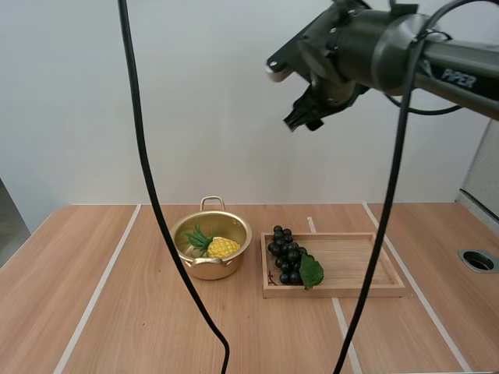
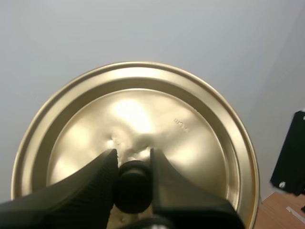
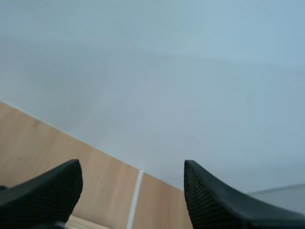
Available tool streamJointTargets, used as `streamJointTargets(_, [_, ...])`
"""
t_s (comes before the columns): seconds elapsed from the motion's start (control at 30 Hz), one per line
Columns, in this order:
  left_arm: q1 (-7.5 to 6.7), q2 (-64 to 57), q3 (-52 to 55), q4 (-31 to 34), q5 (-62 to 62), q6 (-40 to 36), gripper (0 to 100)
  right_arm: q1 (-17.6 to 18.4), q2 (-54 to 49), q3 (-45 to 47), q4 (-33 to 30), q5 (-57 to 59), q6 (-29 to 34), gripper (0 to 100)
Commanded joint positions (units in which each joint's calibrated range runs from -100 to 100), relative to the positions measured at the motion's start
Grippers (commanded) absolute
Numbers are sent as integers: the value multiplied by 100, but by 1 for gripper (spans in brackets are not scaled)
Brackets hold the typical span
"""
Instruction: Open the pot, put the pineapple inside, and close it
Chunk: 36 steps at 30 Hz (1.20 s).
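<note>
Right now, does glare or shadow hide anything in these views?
Left wrist view: bright glare patches on the lid, whose knob the left gripper pinches. High view: even light, pineapple plain inside the pot. Right wrist view: the open right gripper is dark, no glare.

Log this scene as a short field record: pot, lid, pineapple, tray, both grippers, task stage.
container: round gold metal pot, lidless, on the wooden table beside the tray
contents: small yellow toy pineapple inside the pot
cover: round gold metal lid, held off the pot
left arm: left gripper shut on the lid's black knob
right arm: right gripper open, empty, raised
side item: flat rectangular wooden tray holding a bunch of dark grapes
stage: pineapple in, lid not yet on
</note>
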Motion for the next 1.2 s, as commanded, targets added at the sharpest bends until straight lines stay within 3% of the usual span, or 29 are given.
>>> streamJointTargets(0.0, [-10, -27, -40, -40, -59, 9, 0, -298, -358, -24, -102, -217, 223, 100])
streamJointTargets(0.17, [-10, -27, -40, -40, -59, 9, 0, -740, -865, -24, 428, -720, 234, 100])
streamJointTargets(0.2, [-10, -27, -40, -40, -59, 9, 0, -788, -936, -24, 510, -784, 234, 94])
streamJointTargets(0.3, [-10, -27, -40, -40, -43, -11, 0, -916, -1155, -24, 654, -991, 234, 60])
streamJointTargets(0.43, [-10, -27, -40, -40, -1, -22, 0, -1005, -1287, -24, 778, -1026, 428, 5])
streamJointTargets(0.47, [-10, -27, -40, -40, 15, -37, 0, -1019, -1298, -24, 810, -1026, 568, 0])
streamJointTargets(0.8, [-10, 133, -23, -216, -9, -329, 0, -1163, -1298, 3, 1758, -1388, 571, 0])
streamJointTargets(1.0, [-10, 569, 42, -346, 12, -341, 0, -1163, -1298, 230, 1785, -1551, 537, 0])
streamJointTargets(1.17, [-10, 871, 526, -369, 15, -358, 0, -1163, -1298, 972, 1785, -2222, 537, 0])
